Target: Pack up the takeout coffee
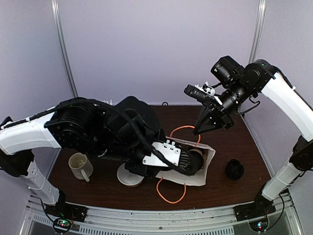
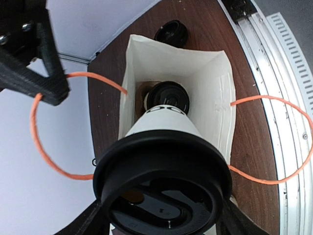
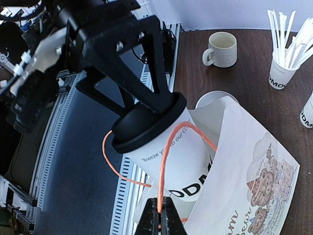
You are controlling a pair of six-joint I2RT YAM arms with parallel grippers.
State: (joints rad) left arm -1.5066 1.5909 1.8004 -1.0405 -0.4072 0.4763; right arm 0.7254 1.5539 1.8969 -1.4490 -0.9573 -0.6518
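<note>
A white takeout coffee cup (image 3: 181, 156) with a black lid (image 2: 161, 181) is tilted into the mouth of a white paper bag (image 2: 220, 98) that stands upright. My left gripper (image 2: 164, 215) is shut on this cup at the lid, with its black fingers (image 3: 156, 93) on either side. A second lidded coffee cup (image 2: 168, 98) sits deeper inside the bag. My right gripper (image 3: 160, 215) is shut on one orange handle loop (image 3: 166, 147) of the bag and holds it up (image 1: 200, 129).
A white handled mug (image 1: 80, 166) and a white saucer (image 1: 129, 176) are at the left. A loose black lid (image 1: 234, 169) lies right of the bag. A paper cup of white stirrers (image 3: 283, 73) stands behind. The table's metal front rail (image 2: 288, 73) runs close by.
</note>
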